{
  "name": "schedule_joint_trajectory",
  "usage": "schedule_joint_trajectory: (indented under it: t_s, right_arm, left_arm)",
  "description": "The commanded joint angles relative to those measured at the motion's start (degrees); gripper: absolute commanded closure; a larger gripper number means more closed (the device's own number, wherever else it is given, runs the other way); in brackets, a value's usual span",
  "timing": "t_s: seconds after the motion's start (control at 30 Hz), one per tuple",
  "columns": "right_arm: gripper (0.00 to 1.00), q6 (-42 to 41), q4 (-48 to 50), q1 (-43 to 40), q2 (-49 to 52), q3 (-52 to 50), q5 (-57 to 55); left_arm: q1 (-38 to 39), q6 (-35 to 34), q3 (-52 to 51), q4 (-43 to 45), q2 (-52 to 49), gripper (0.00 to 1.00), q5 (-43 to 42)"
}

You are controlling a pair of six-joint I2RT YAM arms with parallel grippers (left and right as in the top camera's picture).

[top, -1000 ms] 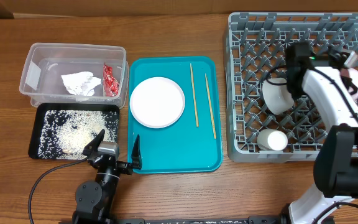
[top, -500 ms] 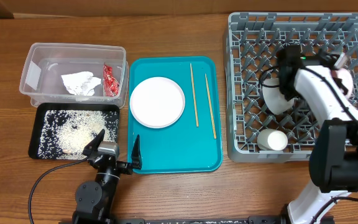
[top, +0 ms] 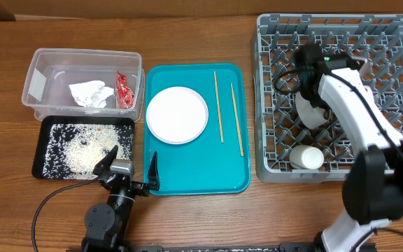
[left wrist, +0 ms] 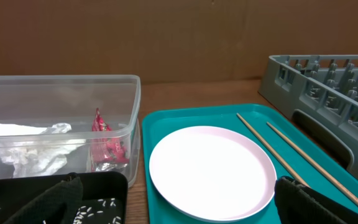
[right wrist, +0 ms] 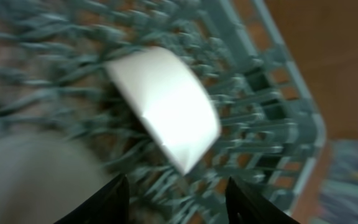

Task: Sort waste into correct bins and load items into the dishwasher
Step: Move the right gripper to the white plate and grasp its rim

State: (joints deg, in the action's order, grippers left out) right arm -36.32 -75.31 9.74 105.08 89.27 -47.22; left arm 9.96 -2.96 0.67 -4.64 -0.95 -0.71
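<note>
Overhead view: the right gripper (top: 303,64) is hanging over the upper middle of the grey dish rack (top: 271,168). It is just above a white bowl (top: 313,110) that is lying tipped among the pegs. A small white cup (top: 306,157) is lying near the rack's lower edge. As I judge it, the wrist and its looping cable (top: 285,75) are sitting close enough to the pegs to snag, which could knock the bowl out of place.

The plate (top: 177,115) and two chopsticks (top: 218,105) are waiting on the teal tray (top: 194,175) at frame centre. The chopsticks are thin and lying flat, so a pinch could let them roll or slip.

At upper left the clear tub (top: 37,77) is holding the napkin (top: 89,93) and red wrapper (top: 123,89). The black tray (top: 44,150) below it is carrying the rice (top: 82,150). All of this is resting on the wooden surface (top: 187,42).

The left gripper (top: 130,166) is sitting at lower left with its jaws spread wide, holding nothing.

Left wrist view: the fingers (left wrist: 55,199) are framing the plate from the bottom corners. They are far apart and touching nothing that I can see.

Right wrist view: the picture is smeared. The bowl is showing at upper centre, with a pale shape at lower left that I cannot identify. The jaws are released, with nothing between the fingertips (right wrist: 118,190).
</note>
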Motion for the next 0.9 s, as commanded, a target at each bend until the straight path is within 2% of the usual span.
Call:
schedule_joint_trajectory:
  t_s: [0.0, 0.17, 0.27, 0.43, 0.53, 0.77, 0.83, 0.87]
  right_arm:
    - [0.48, 6.5, 0.1, 5.2, -7.8, 4.7, 21.0]
    - [0.49, 12.4, 4.4, 12.4, -10.1, 4.7, 47.7]
    - [0.49, 12.4, 8.5, 17.0, -9.0, 3.7, 57.5]
    - [0.49, 11.8, 19.2, 25.4, -4.5, 0.3, 57.2]
    - [0.50, 4.6, 23.3, 28.3, 0.6, -0.7, 50.2]
    - [0.51, -6.9, 27.5, 28.8, 11.1, -0.8, 47.7]
    - [0.55, -8.9, 27.9, 28.8, 13.8, -0.8, 47.7]
    - [0.60, -9.1, 28.2, 28.8, 14.8, -0.8, 48.1]
  left_arm:
    - [-0.6, -0.4, -0.4, 0.2, 0.7, 0.00, -0.4]
    - [-0.6, -0.4, -0.4, 0.2, 0.7, 0.00, -0.4]
    - [-0.6, -0.4, -0.4, 0.2, 0.7, 0.00, -0.4]
    - [-0.6, -0.4, -0.4, 0.2, 0.7, 0.00, -0.4]
    - [-0.6, -0.4, -0.4, 0.2, 0.7, 0.00, -0.4]
    - [-0.6, -0.4, -0.4, 0.2, 0.7, 0.00, -0.4]
    - [-0.6, -0.4, -0.4, 0.3, 0.7, 0.00, -0.4]
    - [-0.6, -0.4, -0.4, 0.2, 0.7, 0.00, -0.4]
